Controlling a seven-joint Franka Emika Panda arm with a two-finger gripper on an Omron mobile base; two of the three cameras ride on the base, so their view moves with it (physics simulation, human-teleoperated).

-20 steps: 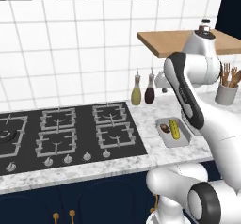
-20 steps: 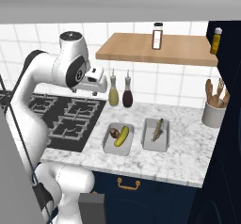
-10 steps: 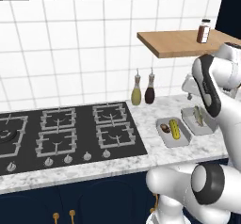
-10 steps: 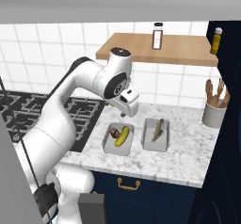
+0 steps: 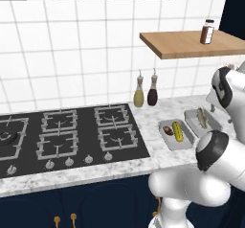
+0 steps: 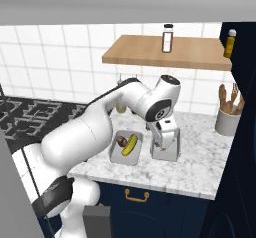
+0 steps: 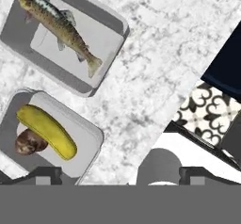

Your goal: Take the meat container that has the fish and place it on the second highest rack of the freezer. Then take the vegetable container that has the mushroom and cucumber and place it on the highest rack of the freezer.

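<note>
The arm [image 6: 95, 132] is gloss white all over, built from fat rounded links that swell like smooth shells, with no visible cables or screws on the casing. Dark caps mark the joints — a charcoal disc on the shoulder bulge in the left base view, a black ring with a pale flecked centre at the wrist in the right base view, a dark band low on the base link. A thin black line runs down beside the lower body. The hand block is white and boxy. Two small dark finger tips [image 7: 47, 175] — squared, matte grey-black.
</note>
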